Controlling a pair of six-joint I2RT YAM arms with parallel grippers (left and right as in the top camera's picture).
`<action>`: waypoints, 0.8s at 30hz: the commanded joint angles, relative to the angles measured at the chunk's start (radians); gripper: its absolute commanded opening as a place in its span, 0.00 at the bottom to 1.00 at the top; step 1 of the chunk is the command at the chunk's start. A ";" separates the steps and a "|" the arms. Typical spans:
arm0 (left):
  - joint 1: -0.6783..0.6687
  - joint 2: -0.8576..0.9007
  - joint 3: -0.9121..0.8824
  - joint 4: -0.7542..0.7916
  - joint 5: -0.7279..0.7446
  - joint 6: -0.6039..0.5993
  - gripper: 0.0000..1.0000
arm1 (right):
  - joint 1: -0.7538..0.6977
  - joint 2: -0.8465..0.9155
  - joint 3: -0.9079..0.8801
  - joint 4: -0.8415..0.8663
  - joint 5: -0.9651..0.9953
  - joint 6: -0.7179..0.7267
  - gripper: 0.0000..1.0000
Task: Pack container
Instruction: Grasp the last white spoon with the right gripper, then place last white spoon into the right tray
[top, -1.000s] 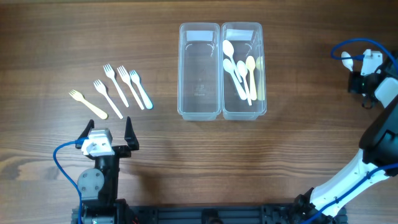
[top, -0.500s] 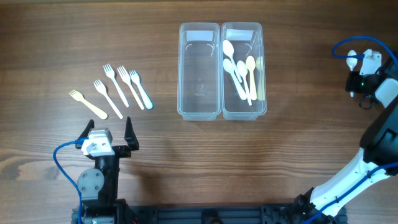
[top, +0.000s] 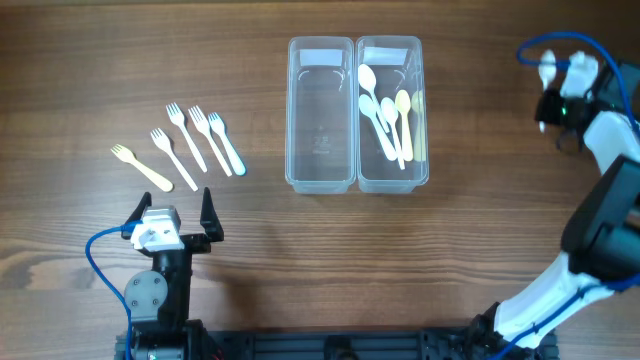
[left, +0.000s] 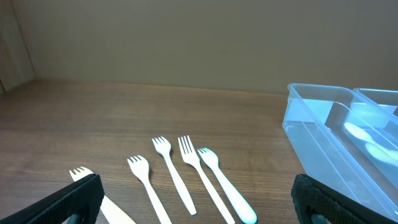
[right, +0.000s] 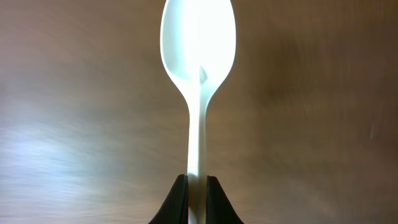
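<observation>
Five plastic forks lie in a loose fan on the left part of the wooden table (top: 480, 250), tines toward the far side. A pale yellow fork (top: 140, 166) is leftmost, then come three white forks (top: 186, 135), and a light blue fork (top: 226, 145) is rightmost. In the left wrist view the light blue fork (left: 225, 188) is the closest of them to the tubs.

Near of the forks and apart from them, the left gripper (top: 172, 209) is spread wide and grips nothing. Its dark fingertips (left: 78, 198) sit at the two bottom corners of its own camera view.

At the middle of the table, toward the far side, stands the container (top: 355, 112), two clear long tubs side by side with their long walls touching. The right tub holds several spoons (top: 385, 115), white and pale yellow, lying lengthwise and overlapping.

Well to the right of the container, at the far right of the table, the right gripper (top: 553, 92) is clamped on the handle of a white spoon (right: 198, 68). Its fingers (right: 177, 200) press the handle from both sides. The bowl points away from the wrist camera, with blurred wood grain behind it.
</observation>
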 joint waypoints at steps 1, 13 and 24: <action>-0.006 -0.007 -0.008 0.003 0.009 0.019 1.00 | 0.097 -0.162 0.008 -0.012 -0.085 0.093 0.04; -0.006 -0.007 -0.008 0.003 0.009 0.019 1.00 | 0.438 -0.273 0.001 -0.164 -0.111 0.233 0.04; -0.006 -0.007 -0.008 0.003 0.009 0.019 1.00 | 0.647 -0.262 0.001 -0.202 0.103 0.250 0.04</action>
